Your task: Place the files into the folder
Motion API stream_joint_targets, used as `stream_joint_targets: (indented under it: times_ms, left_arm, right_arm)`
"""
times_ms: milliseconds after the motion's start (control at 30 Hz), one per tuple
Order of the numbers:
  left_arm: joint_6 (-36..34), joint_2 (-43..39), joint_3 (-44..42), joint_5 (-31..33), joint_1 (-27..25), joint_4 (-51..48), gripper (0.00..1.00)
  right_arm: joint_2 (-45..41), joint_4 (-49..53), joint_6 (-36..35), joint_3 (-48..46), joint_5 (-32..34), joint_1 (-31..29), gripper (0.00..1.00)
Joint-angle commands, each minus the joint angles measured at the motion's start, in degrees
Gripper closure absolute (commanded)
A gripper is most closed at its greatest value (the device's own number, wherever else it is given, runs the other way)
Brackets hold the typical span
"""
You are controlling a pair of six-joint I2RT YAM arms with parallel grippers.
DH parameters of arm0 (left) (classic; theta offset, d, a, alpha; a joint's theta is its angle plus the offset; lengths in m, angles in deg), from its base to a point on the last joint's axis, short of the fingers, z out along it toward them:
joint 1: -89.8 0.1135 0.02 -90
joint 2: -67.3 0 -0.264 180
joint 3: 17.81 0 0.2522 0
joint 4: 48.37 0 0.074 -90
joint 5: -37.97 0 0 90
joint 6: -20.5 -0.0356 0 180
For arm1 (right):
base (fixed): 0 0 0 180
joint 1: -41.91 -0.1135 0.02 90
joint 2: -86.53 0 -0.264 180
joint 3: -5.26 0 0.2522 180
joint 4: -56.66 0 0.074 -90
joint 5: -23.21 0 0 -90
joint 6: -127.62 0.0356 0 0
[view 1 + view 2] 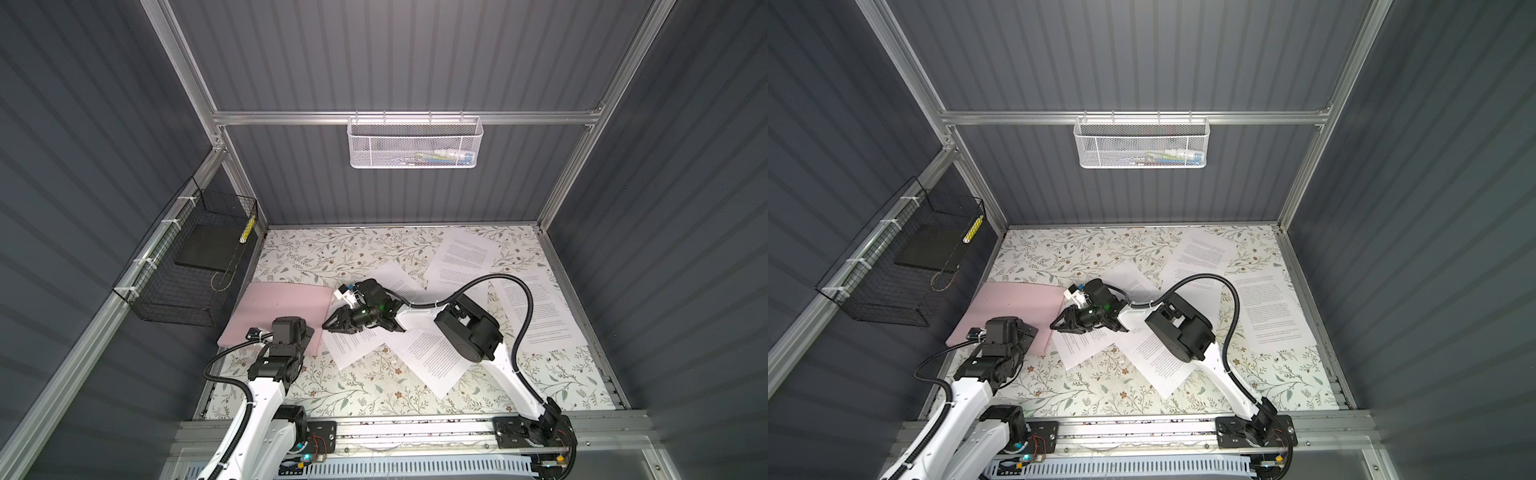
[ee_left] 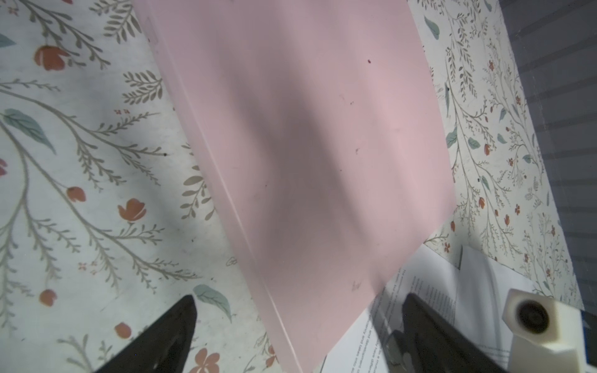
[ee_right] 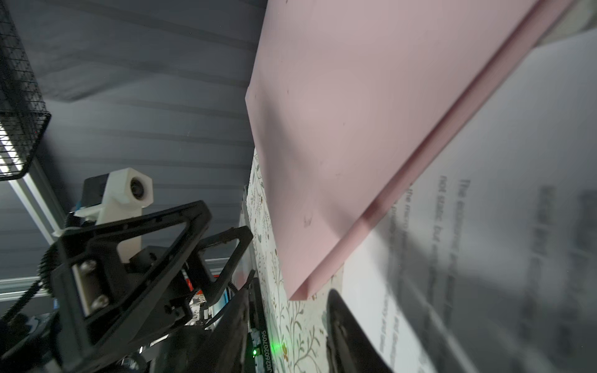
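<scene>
Folder [image 1: 286, 307] is laid flat at the counter's [image 1: 332, 249] left; files [image 1: 465, 249] are scattered to its right. Left claw [image 2: 298, 297] is spread wide above it; right claw [image 1: 327, 326] is placed at its corner, grip indeterminate.

- Finding: a robotics laboratory test cell.
- Enclosure: an aluminium extrusion frame [image 1: 291, 117] carries grey ribbed wall panels [image 1: 415, 54] on three sides.
- Equipment: a left robot arm [image 1: 266, 399] and a right robot arm [image 1: 515, 378] are bolted to a metal rail [image 1: 415, 430] along the tabletop's near edge. A lit circuit board [image 1: 306, 457] and loose wiring lie exposed there.
- Work surface: the tabletop [image 1: 316, 249] is covered in a floral print.
- Fittings: a white mesh basket [image 1: 415, 143] hangs on the rear crossbar. A black wire basket [image 1: 178, 282] is cable-tied to the left frame member.
</scene>
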Motion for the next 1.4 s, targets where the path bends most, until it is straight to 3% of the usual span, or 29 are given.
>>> stream_joint_targets:
  times_ms: [0,300,1033,1367]
  left_arm:
    - [-2.4,-0.3,2.0,-0.8,0.3,-2.8,0.00]
    - [-5.9,-2.2,5.7,-0.7,0.3,-4.5,0.00]
    - [-6.5,-4.3,6.0,-1.1,0.3,-6.5,0.00]
    - [-6.3,-4.3,8.3,-1.0,0.2,-7.9,0.00]
  right_arm:
    - [0.5,3.5,1.8,2.2,3.8,-0.4,0.61]
    - [4.6,1.3,7.1,5.5,3.9,-0.8,0.65]
    - [8.2,-2.9,9.4,10.6,1.5,-2.3,0.67]
    - [11.8,-3.5,12.0,15.4,6.6,-2.5,0.74]
